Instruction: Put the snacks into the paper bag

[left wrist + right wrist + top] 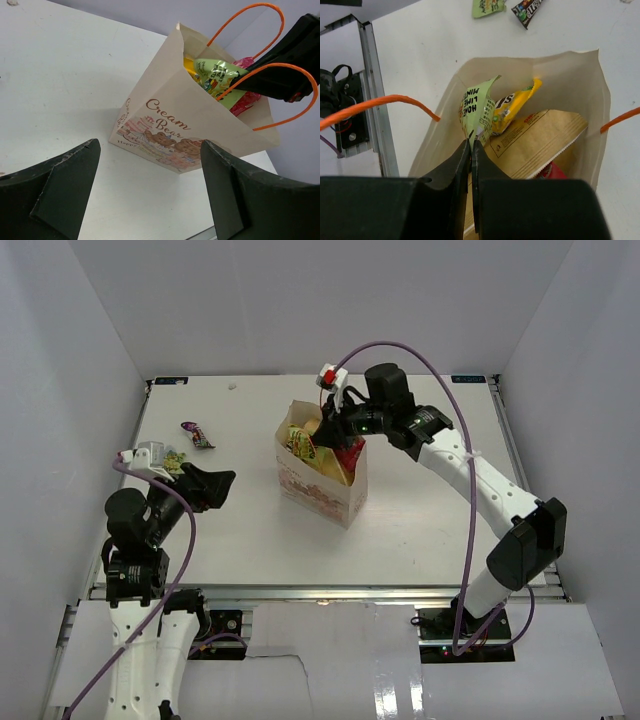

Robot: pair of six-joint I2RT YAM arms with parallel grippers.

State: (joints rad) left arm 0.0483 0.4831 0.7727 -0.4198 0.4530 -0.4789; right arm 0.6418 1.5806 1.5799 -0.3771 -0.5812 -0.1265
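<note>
Paper bag (pixel 322 488) upright mid-bench, right gripper (pixel 325 435) at its mouth; left gripper (pixel 220 485) nr left edge. L wrist: jaws wide, empty. R wrist: jaws pinch green packet (pixel 477 107) in bag mouth, above chip bag (pixel 540 140). Next, prob.: let go, then fetch purple packet (pixel 197 435) twd far-left corner.

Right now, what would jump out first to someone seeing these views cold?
The right gripper is shut on a light green packet, holding it in the mouth of the upright paper bag at the centre of the table; a yellow packet sits inside. A purple packet lies far-left of the bag, and the left gripper is open and empty.
</note>
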